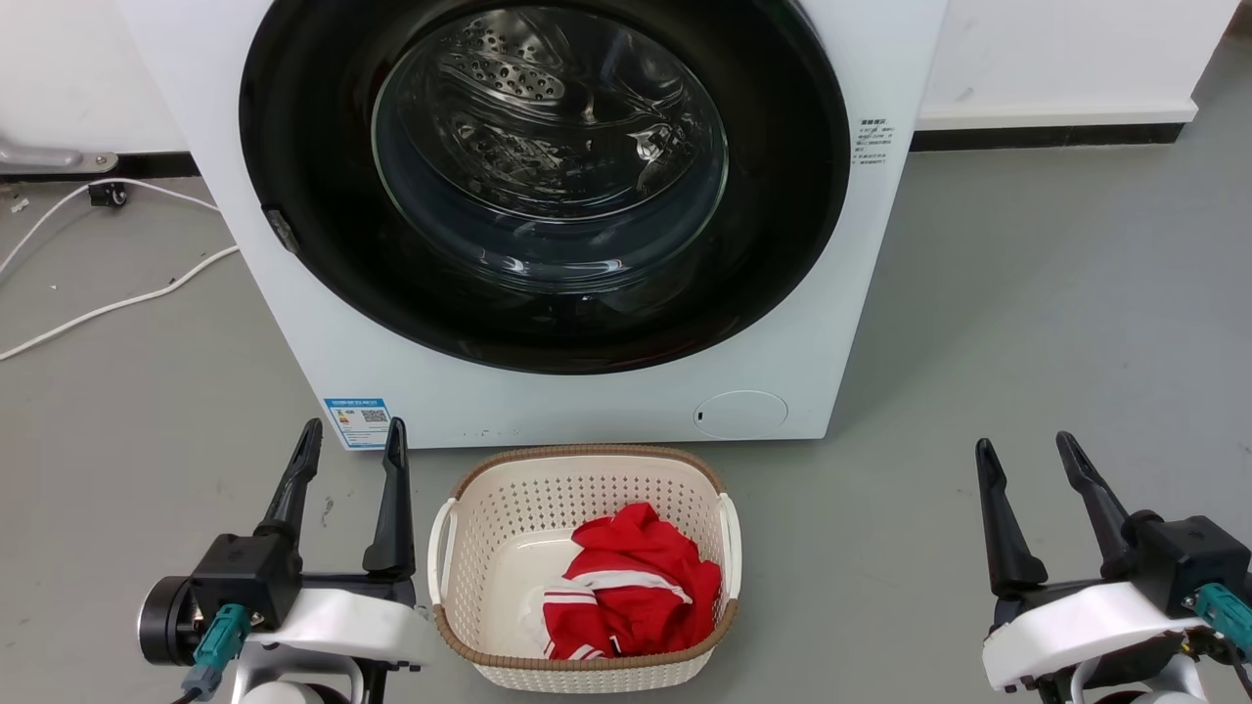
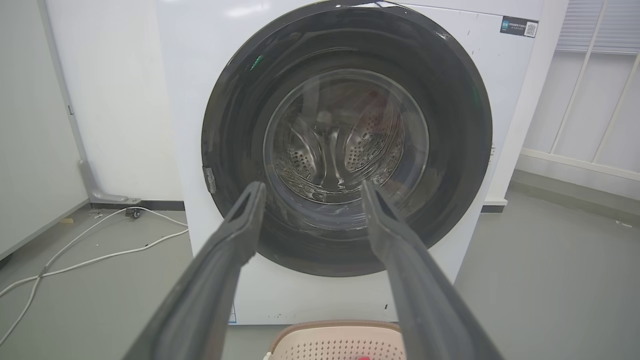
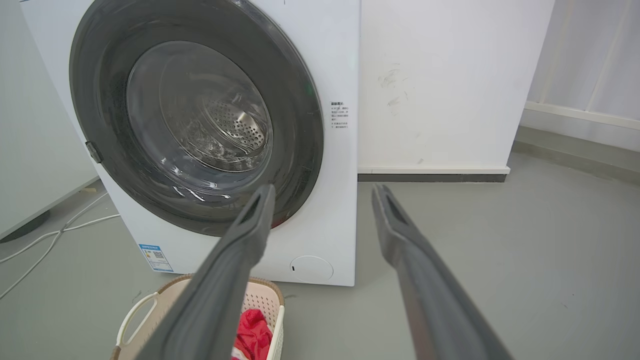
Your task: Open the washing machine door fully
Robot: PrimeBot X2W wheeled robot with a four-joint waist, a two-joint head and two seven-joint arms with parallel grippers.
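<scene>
Grey floor (image 1: pixel 1027 323) runs up to a white wall (image 1: pixel 1056 49), and the washing machine (image 1: pixel 587 406) stands straight ahead of me. Its door (image 1: pixel 544 186) — a big round black ring with a bulging glass window — sits closed, flush with the white front, and the steel drum shows through the glass. My left hand (image 1: pixel 353 426) hovers low on the left, fingers spread apart and holding nothing, well short of the door. My right hand (image 1: pixel 1022 442) hovers on the right over bare floor, likewise spread and empty. Between them, just in front of the machine, a cream basket (image 1: pixel 587 457) rests on the floor with a red cloth (image 1: pixel 636 587) crumpled inside. White cables (image 1: pixel 117 303) trail across the floor on my left side.
</scene>
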